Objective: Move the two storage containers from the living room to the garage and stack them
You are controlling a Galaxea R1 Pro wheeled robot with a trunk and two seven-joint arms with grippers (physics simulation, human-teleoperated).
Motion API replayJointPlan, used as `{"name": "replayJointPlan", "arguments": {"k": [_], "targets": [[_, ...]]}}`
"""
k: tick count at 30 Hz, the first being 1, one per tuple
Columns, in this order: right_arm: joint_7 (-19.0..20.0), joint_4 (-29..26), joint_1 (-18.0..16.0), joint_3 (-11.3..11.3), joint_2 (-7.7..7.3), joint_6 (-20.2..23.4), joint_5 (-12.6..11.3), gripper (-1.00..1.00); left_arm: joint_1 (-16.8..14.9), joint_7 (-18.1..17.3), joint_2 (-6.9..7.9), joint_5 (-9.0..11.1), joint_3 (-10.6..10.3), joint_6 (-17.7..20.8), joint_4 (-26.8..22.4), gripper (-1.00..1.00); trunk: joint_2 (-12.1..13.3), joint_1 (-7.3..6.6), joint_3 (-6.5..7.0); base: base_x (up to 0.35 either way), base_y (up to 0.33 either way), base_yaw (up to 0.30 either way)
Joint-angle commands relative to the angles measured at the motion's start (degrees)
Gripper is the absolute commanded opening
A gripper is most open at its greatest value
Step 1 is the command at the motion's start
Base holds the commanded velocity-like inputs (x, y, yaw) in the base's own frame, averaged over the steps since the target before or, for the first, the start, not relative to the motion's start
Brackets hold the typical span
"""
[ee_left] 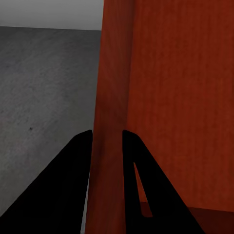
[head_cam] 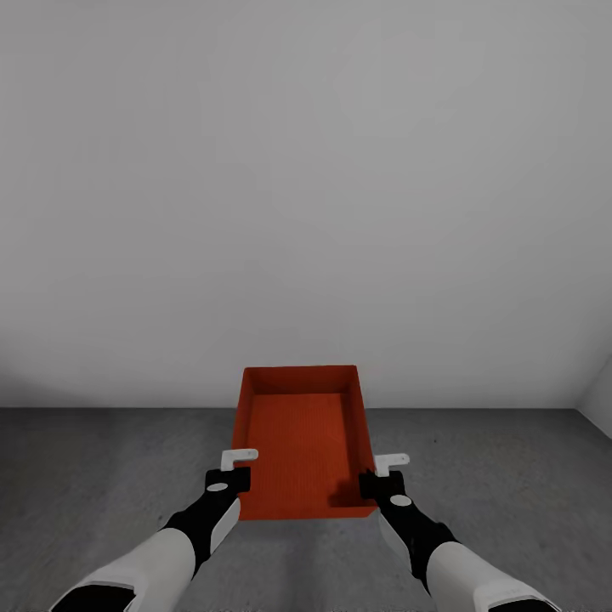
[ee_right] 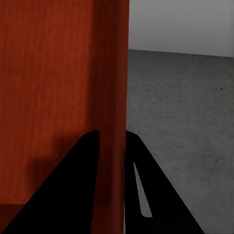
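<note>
One orange-red storage container point(head_cam: 302, 438), open-topped, is held out in front of me over the dark grey concrete floor point(head_cam: 102, 476) of the garage. My left gripper point(head_cam: 239, 469) is shut on its left wall point(ee_left: 109, 141), one black finger point(ee_left: 68, 190) on each side. On the opposite side, my right gripper point(head_cam: 379, 473) pinches the right wall point(ee_right: 112, 146) the same way, its fingers point(ee_right: 73, 195) straddling the thin rim. The container is empty inside.
A plain white wall point(head_cam: 306, 187) rises straight ahead, meeting the floor just beyond the container. A wall corner point(head_cam: 595, 391) shows at the far right. Bare concrete spreads to both sides of the container.
</note>
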Motion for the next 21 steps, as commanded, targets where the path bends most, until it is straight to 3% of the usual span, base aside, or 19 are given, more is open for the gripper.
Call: {"name": "replayJointPlan", "arguments": {"k": [1, 21], "targets": [[-0.24, 0.13, -0.05, -0.83, -0.02, -0.06, -0.48, -1.0, -0.04, 0.65, 0.03, -1.12, 1.7, -1.41, -0.24, -1.0, -0.06, 0.0, -0.17, 0.0, 0.0, 0.0], [-0.24, 0.13, -0.05, -0.83, -0.02, -0.06, -0.47, -1.0, -0.04, 0.65, 0.03, -1.12, 1.66, -1.41, -0.24, -1.0, -0.06, 0.0, -2.01, 0.0, 0.0, 0.0]]}}
